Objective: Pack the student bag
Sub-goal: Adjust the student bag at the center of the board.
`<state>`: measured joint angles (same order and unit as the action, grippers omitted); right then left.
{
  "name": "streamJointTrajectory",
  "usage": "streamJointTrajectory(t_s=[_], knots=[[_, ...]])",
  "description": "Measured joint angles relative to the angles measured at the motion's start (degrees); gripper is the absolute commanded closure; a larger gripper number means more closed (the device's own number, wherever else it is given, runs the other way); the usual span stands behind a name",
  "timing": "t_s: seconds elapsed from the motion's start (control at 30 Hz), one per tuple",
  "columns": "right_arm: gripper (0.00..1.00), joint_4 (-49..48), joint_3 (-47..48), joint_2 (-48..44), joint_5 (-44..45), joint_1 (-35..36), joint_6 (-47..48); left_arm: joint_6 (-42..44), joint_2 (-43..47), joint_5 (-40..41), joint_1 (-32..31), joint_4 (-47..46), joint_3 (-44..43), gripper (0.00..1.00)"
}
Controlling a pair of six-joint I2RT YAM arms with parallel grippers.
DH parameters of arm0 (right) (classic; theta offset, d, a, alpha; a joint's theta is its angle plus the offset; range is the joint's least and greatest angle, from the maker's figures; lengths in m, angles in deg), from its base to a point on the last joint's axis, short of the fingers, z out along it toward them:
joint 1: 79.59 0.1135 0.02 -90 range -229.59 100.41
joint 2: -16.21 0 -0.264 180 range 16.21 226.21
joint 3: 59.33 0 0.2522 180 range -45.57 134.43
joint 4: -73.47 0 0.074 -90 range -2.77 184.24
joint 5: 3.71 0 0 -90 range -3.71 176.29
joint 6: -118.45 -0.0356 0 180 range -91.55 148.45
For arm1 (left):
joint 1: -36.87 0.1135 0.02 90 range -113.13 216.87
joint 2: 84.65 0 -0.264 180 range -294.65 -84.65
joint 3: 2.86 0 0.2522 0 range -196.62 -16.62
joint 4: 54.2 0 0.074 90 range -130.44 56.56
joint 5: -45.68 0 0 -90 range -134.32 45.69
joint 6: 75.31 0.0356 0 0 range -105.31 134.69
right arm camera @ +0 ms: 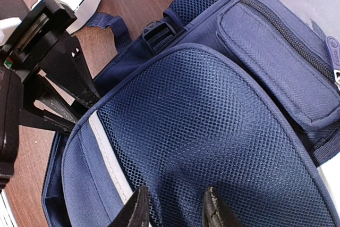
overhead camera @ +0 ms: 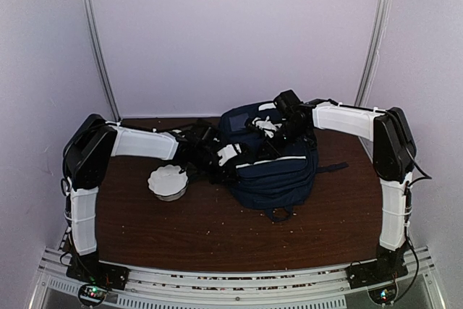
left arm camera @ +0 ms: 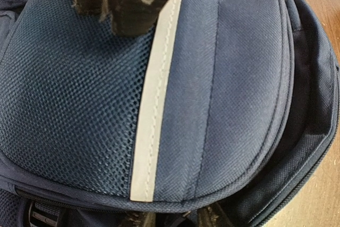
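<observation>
The student bag (overhead camera: 278, 168) lies flat on the bench (overhead camera: 217, 240), right of centre and toward the far edge, with a white bowl (overhead camera: 168, 181) just off its left side and not touching it. I judge the bag soft and floppy, with no frame to keep an opening gaping. It is fairly bulky, so a pull on one flap should lift the fabric rather than slide the whole bag. The woven cloth looks grippy enough. I would take hold at a stitched edge, such as the hem beside the white stripe (right arm camera: 109, 155), rather than the mesh panel (right arm camera: 202, 126), which could snag or stretch.

The left gripper (left arm camera: 154, 120) reaches under the pocket flap from the bag's left side, with both of its fingers (left arm camera: 127, 3) side by side below the flap's edge. From this close I cannot tell whether they have bitten on the cloth or only sit beneath it.

The right gripper (right arm camera: 178, 208) hangs over the bag's top, jaws partly apart, tips at or possibly resting on the mesh, with nothing held between them.
</observation>
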<state>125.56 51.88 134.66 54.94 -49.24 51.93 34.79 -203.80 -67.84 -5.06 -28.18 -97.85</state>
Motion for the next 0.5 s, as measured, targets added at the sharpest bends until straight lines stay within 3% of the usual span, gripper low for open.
streamJointTrajectory(t_s=[0.2, 0.4, 0.5], knots=[[0.65, 0.0, 0.09, 0.13, -0.44, -0.24, -0.35, 0.37, 0.02, -0.13, 0.0, 0.72, 0.0, 0.81], [0.65, -0.02, 0.11, 0.2, -0.55, -0.33, -0.9, 0.42, 0.22, -0.72, 0.0, 2.16, 0.0, 1.0], [0.65, -0.04, 0.13, 0.28, -0.59, -0.37, -1.11, 0.15, 0.46, -0.85, 0.0, 2.99, 0.0, 1.0]])
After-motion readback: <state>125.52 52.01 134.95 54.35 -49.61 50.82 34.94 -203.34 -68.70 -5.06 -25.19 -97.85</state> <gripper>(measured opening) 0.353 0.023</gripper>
